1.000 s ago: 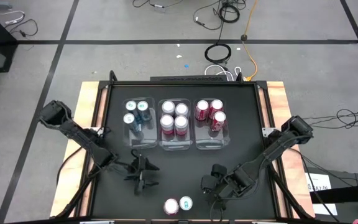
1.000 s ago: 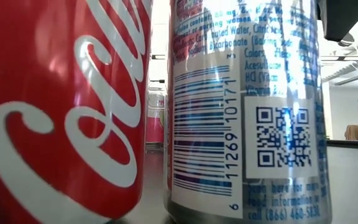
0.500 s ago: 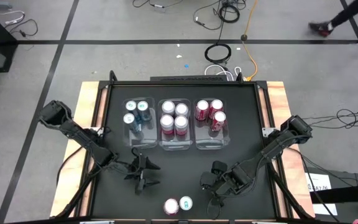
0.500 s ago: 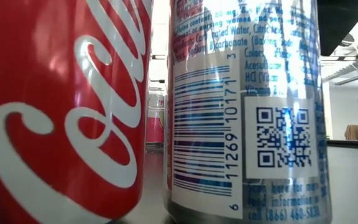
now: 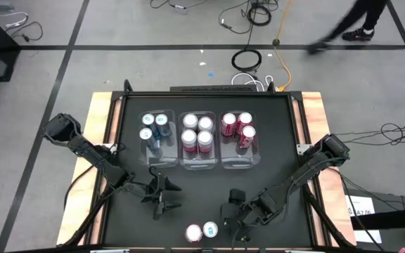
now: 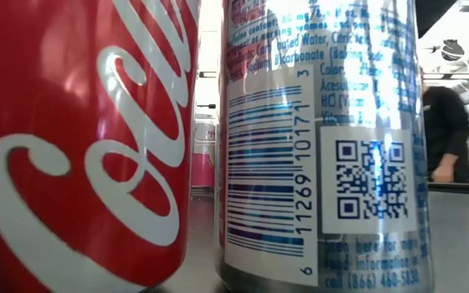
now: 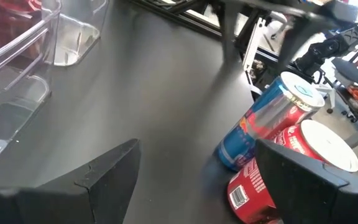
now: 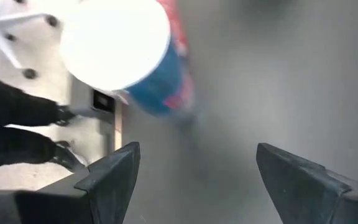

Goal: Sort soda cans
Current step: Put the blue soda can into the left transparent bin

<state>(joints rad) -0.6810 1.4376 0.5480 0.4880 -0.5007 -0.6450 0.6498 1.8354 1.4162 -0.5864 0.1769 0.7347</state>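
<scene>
Black tabletop: left gripper [image 5: 162, 199] jaws spread, idle mid-left. Red can [image 5: 193, 232] and teal can [image 5: 210, 228] stand close together at near edge; rigid, slick, light, so grip mid-body. Right gripper [image 5: 235, 218] spread, just right.

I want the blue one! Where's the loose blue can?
In the high view the blue can stands at the table's near edge, beside the red can, right gripper close by.

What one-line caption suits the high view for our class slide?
Both open grippers, left and right, flank two unsorted cans, red and blue, below three can-filled bins.
</scene>
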